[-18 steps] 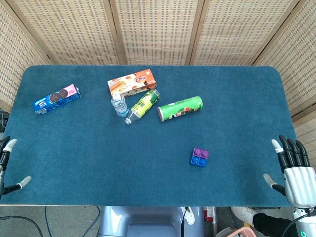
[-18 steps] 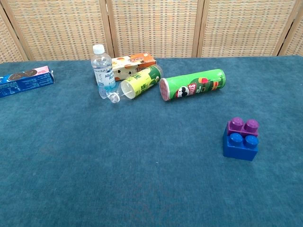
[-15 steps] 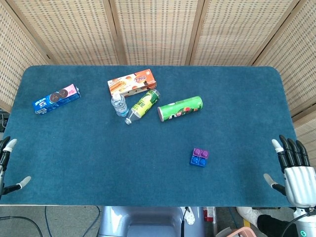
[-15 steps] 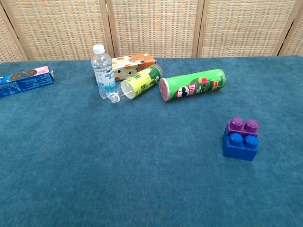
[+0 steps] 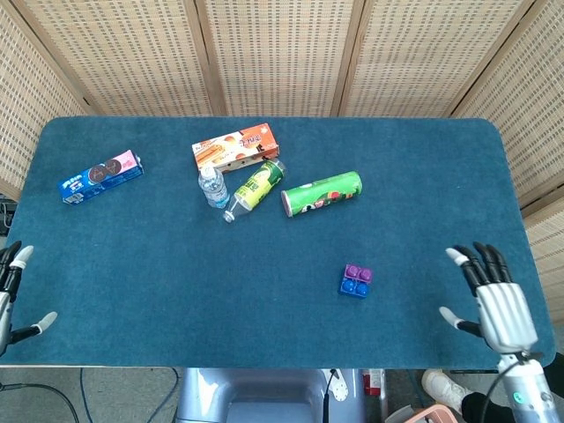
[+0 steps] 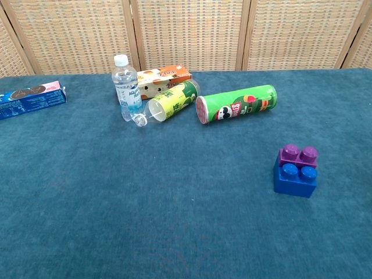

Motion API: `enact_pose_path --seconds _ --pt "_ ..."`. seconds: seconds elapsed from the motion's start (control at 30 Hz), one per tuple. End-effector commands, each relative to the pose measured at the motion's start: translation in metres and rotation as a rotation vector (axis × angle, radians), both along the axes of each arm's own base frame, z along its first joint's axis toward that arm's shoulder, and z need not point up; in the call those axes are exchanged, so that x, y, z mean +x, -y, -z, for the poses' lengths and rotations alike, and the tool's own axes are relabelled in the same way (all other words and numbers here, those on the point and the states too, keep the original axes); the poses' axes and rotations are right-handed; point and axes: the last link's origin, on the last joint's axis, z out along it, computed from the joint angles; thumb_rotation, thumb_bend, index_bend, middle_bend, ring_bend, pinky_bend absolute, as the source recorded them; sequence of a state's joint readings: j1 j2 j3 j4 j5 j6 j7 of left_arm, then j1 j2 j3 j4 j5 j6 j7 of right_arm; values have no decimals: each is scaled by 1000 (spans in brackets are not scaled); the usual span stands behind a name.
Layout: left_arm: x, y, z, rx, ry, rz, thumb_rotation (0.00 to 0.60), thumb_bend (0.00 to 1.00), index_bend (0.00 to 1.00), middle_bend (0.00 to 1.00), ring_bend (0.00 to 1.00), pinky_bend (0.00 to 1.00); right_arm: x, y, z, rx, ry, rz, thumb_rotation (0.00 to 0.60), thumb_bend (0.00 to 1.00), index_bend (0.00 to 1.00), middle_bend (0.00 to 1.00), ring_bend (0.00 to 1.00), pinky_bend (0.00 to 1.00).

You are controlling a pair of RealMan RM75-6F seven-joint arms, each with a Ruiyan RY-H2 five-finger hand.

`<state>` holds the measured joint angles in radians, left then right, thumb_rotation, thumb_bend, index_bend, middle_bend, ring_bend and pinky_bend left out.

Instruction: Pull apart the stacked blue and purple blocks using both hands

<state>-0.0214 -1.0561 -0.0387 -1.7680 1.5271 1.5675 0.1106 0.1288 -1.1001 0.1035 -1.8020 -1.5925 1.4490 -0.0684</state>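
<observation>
**Stacked blocks on the tabletop, both hands empty**

Landmark: the green chip can (image 5: 322, 194) lying on the blue tabletop (image 5: 176, 282). Far left of it and nearer the robot, the left hand (image 5: 11, 295) sits at the tabletop edge, fingers spread, holding nothing. Just right of the can and nearer, the purple block (image 5: 358, 272) sits on the blue block (image 5: 353, 286). Far right, the right hand (image 5: 492, 295) hovers, fingers released.
</observation>
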Motion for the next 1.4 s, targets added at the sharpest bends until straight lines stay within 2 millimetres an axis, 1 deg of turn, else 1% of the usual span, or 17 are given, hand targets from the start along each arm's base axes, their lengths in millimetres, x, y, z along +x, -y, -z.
enact_pose_path --seconds 0.03,0.1,0.17,0.23,0.27,0.37,0.47,0.6,0.8,0.97,1.4 --pt "-1 -4 5 -7 -12 -15 600 0 0 0 0 0 25 44 21 161 132 32 600 66 212 261 0 0" --pt "-2 -6 7 -9 -22 -25 600 0 0 0 0 0 29 61 31 220 102 63 600 78 274 274 0 0" --pt "-3 -7 9 -14 -33 -35 600 0 0 0 0 0 32 74 44 256 56 90 600 88 298 285 1 0" --pt "-4 -9 12 -20 -41 -44 600 0 0 0 0 0 35 84 59 288 26 120 600 107 304 291 3 0" --pt "-4 -10 13 -22 -43 -46 600 0 0 0 0 0 35 85 63 294 20 127 600 123 307 295 3 0" --pt "-6 -13 17 -34 -53 -59 600 0 0 0 0 0 37 96 82 311 -20 164 600 157 314 304 4 0" --pt "-7 -15 18 -39 -55 -67 600 0 0 0 0 0 41 103 95 307 -41 188 600 187 326 314 5 0" --pt "-7 -16 20 -43 -66 -69 600 0 0 0 0 0 46 107 110 312 -70 205 600 217 336 322 8 0" --pt "-7 -16 21 -48 -67 -71 600 0 0 0 0 0 55 109 122 315 -100 215 600 260 343 328 10 0" --pt "-8 -16 21 -50 -66 -74 600 0 0 0 0 0 65 109 128 321 -92 220 600 265 345 330 11 0" --pt "-9 -17 21 -55 -62 -78 600 0 0 0 0 0 76 103 132 354 -107 237 600 265 348 341 19 0"
